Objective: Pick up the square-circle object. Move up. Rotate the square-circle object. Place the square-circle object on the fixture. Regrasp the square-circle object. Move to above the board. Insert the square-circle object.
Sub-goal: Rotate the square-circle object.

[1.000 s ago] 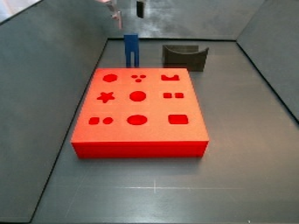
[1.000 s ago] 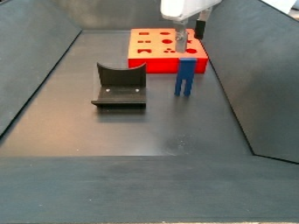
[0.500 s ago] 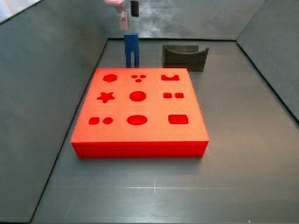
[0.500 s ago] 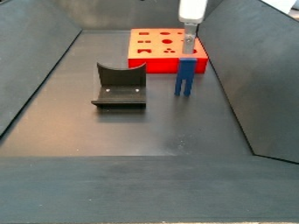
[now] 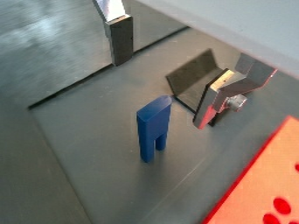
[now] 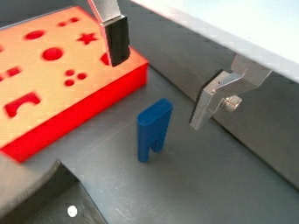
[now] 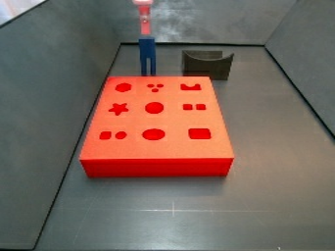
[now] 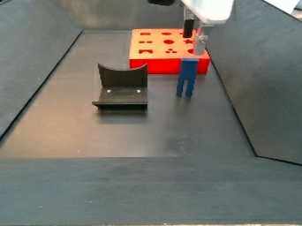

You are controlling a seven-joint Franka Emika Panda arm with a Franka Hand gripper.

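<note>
The square-circle object (image 7: 147, 55) is a small blue peg standing upright on the floor just behind the board (image 7: 157, 123), which is red with dark cut-outs. Both wrist views show the peg (image 5: 152, 129) (image 6: 151, 131) below and between my fingers. My gripper (image 5: 162, 92) (image 6: 156, 94) is open and hangs above the peg without touching it. In the side views the gripper (image 7: 143, 20) (image 8: 197, 31) sits high over the peg (image 8: 186, 79). The fixture (image 7: 210, 64) (image 8: 120, 86) stands apart from the peg, with nothing on it.
Grey walls enclose the floor on all sides. The board (image 8: 165, 48) lies close to the peg on one side, with its edge (image 6: 70, 83) right beside it. The fixture (image 5: 193, 74) stands a short way off on the other side.
My gripper has turned in place at the top of the side views, staying over the blue peg. The peg, the board and the fixture have not moved.
</note>
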